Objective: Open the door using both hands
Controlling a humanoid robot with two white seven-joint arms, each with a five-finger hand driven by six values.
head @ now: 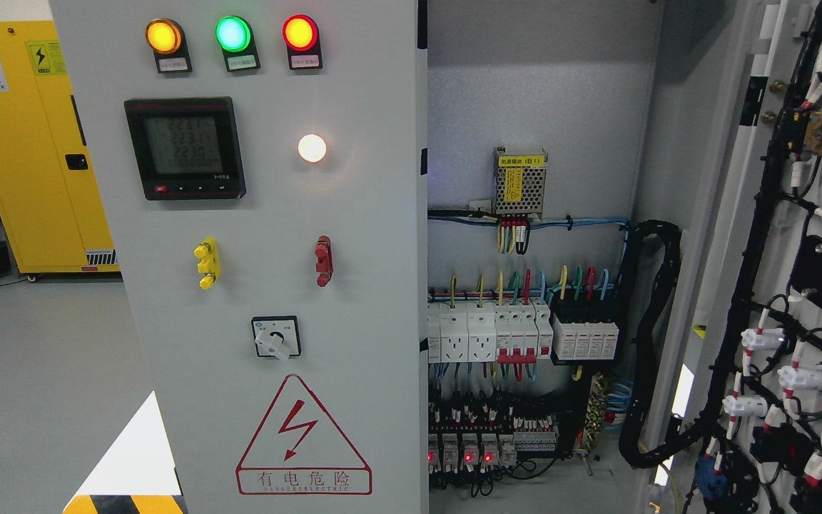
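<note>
A grey electrical cabinet fills the head view. Its left door (354,300) is closed and carries four lit lamps, a digital meter (185,148), a rotary switch (276,337) and a red shock-warning triangle (302,439). The right door (782,214) is swung wide open, its wired inner face showing at the right edge. Between them the cabinet's inside (525,335) is exposed, with breakers, sockets and coloured wires. No robot arm or hand shows anywhere in the picture.
A yellow storage cabinet (33,143) stands at the back left on the grey floor (33,385). A black cable conduit (657,343) loops from the cabinet's inside to the open door. A black-and-yellow striped marking (125,504) lies at the bottom left.
</note>
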